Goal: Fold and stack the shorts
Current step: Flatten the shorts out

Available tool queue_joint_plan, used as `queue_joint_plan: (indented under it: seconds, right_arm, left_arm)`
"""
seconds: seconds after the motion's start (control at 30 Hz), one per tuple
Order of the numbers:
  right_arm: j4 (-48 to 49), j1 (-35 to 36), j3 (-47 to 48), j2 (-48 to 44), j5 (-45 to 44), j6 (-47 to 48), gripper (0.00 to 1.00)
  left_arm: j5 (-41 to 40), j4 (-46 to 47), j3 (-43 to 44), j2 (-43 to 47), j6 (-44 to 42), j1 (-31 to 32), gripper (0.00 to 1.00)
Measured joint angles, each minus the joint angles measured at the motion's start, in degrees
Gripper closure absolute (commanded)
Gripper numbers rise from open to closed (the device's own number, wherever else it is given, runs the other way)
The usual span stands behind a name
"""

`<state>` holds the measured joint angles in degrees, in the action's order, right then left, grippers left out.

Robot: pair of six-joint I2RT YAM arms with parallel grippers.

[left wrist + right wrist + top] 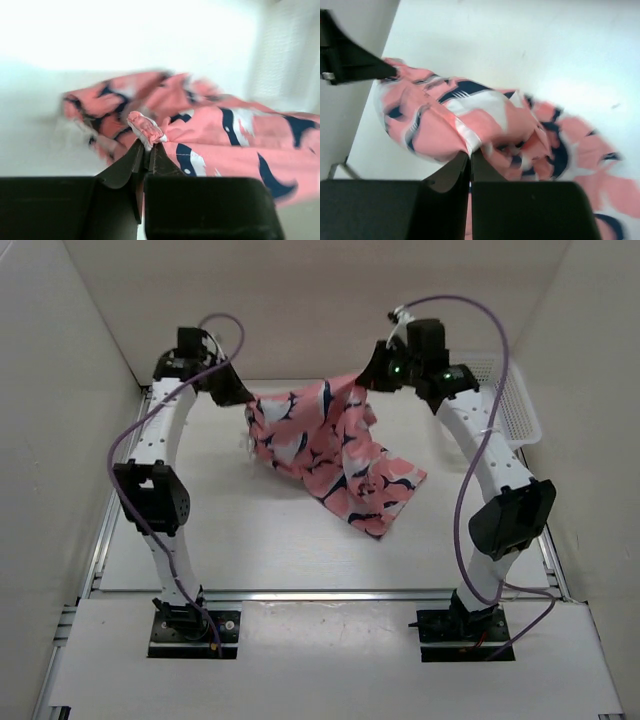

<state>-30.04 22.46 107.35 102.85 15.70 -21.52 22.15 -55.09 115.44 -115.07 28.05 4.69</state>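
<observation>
Pinching is what both ends are doing here. The left gripper [147, 148] has its two black fingers pressed together on a rolled-up bit of edge of the soft coral-pink fabric shorts printed with white and dark navy leaf-like blotches [325, 440]. The right gripper [470, 156] is clamped the same way on another bit of edge. Both are held up over the far part of the flat white table [250, 540], one to the left and one to the right, with the shorts' top edge slung between them. Below that the fabric hangs down and trails onto the table toward the near right, crumpled. A white mesh plastic basket [515, 405] sits at the far right, beside the right arm and apart from the shorts. Both wrist views are pretty blurry.
</observation>
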Motion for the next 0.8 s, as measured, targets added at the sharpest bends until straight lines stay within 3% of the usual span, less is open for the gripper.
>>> queue_joint_plan:
  seconds: [0.1, 0.2, 0.3, 0.4, 0.43, 0.47, 0.5, 0.53, 0.6, 0.63, 0.67, 0.7, 0.77, 0.8]
  right_arm:
    - [-1.8, -1.4, 10.5, -0.3, -1.6, 3.9, 1.00]
    - [-2.5, -1.0, 10.3, -4.6, -3.1, 7.9, 1.00]
    - [-1.5, 0.6, 0.2, -13.2, -5.3, 11.2, 1.00]
    - [1.5, 3.5, -16.6, -24.3, -9.6, 13.4, 0.98]
    - [2.3, 4.7, -22.4, -27.6, -11.2, 13.8, 0.85]
    - [4.0, 6.0, -29.3, -31.2, -13.1, 13.9, 0.64]
    - [3.7, 7.1, -34.9, -33.9, -15.1, 13.4, 0.27]
    - [2.8, 8.1, -40.2, -36.2, -17.2, 12.9, 0.14]
    - [0.9, 9.1, -48.4, -38.6, -21.4, 11.2, 0.10]
    - [-0.7, 9.2, -50.9, -38.9, -23.3, 10.3, 0.10]
    - [-2.1, 9.1, -52.7, -38.9, -25.3, 9.4, 0.12]
    - [-3.6, 9.0, -53.3, -39.0, -27.0, 8.2, 0.30]
    - [-4.4, 8.6, -53.1, -39.5, -29.4, 6.6, 0.68]
    - [-4.5, 8.4, -52.4, -39.8, -29.9, 5.3, 0.93]
  left_arm:
    - [1.8, 1.2, 9.1, 4.1, 2.1, -1.7, 0.90]
    - [2.5, 2.2, 10.9, 11.5, 3.4, -2.6, 0.90]
    - [2.8, 4.5, 5.1, 20.6, 3.9, -2.2, 0.90]
    - [0.3, 7.2, -10.0, 30.9, 3.8, 0.3, 0.88]
    - [-0.5, 7.1, -15.1, 33.6, 3.9, 1.2, 0.70]
    - [-1.5, 7.7, -21.2, 36.3, 3.5, 2.1, 0.37]
    - [-2.7, 8.1, -27.1, 38.4, 3.0, 2.8, 0.22]
    - [-3.6, 8.0, -32.5, 39.9, 2.7, 3.1, 0.18]
    - [-5.2, 7.0, -40.5, 40.7, 2.4, 3.1, 0.00]
    - [-5.7, 6.6, -42.9, 40.5, 2.1, 2.9, 0.00]
    - [-6.6, 5.9, -45.0, 40.3, 2.2, 2.4, 0.10]
    - [-7.2, 5.2, -45.9, 40.3, 2.3, 1.4, 0.50]
    - [-9.0, 5.0, -46.1, 40.5, 2.7, -1.2, 0.78]
    - [-10.1, 5.6, -45.9, 40.6, 2.7, -2.7, 0.85]
